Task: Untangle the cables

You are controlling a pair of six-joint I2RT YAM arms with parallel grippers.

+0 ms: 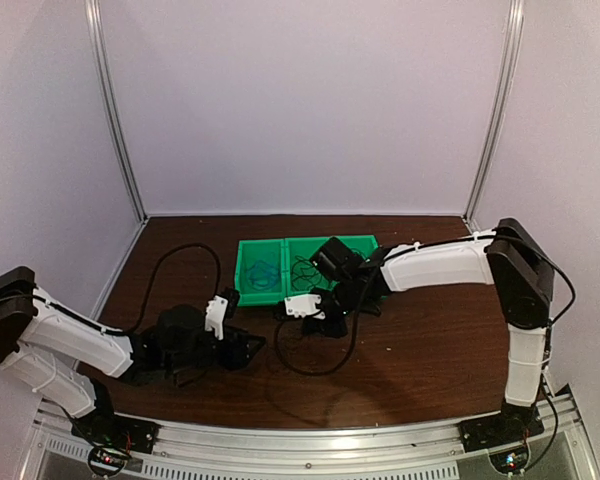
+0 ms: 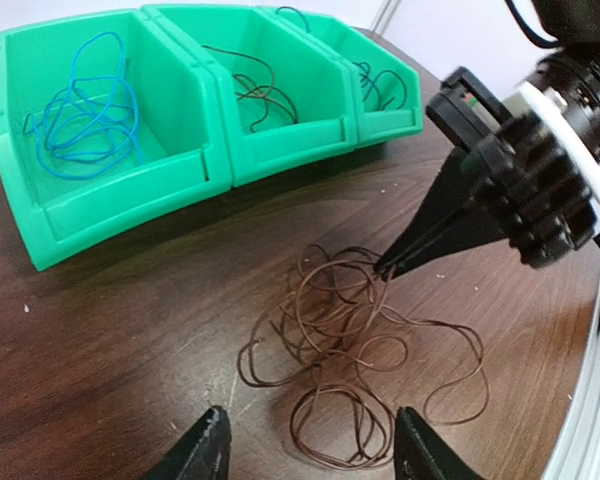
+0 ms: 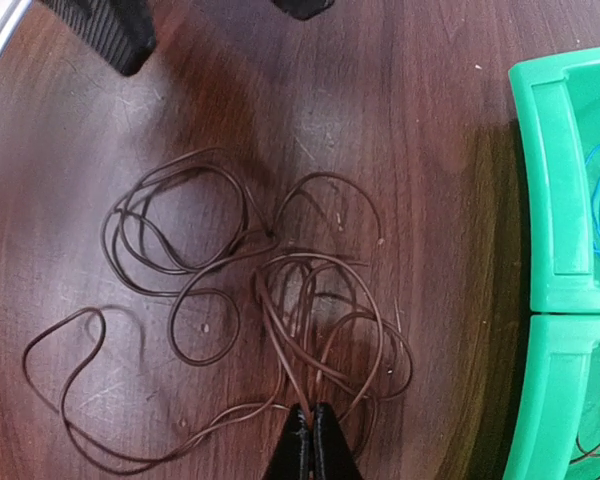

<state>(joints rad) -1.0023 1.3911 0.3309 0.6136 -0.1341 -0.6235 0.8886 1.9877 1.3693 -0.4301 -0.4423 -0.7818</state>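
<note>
A dark, glossy wooden table (image 1: 430, 350) with fine scuffs sits inside pale walls (image 1: 300, 100). Metal posts (image 1: 115, 110) stand in the far corners. Three green bins (image 2: 280, 150) stand side by side at 12 o'clock from the table's middle, with bare wood open at 3 and 9 o'clock of them. A blue cable (image 2: 80, 120) lies coiled in the left bin, and a thin brown cable lies in the middle one and a dark one in the right. At 6 o'clock of the bins a brown tangle (image 2: 355, 350) sprawls in loose, overlapping loops. The right gripper (image 3: 310, 440) is closed, pinching strands at the tangle's edge. The left gripper (image 2: 315, 455) is open at the tangle's near side, holding nothing.
</note>
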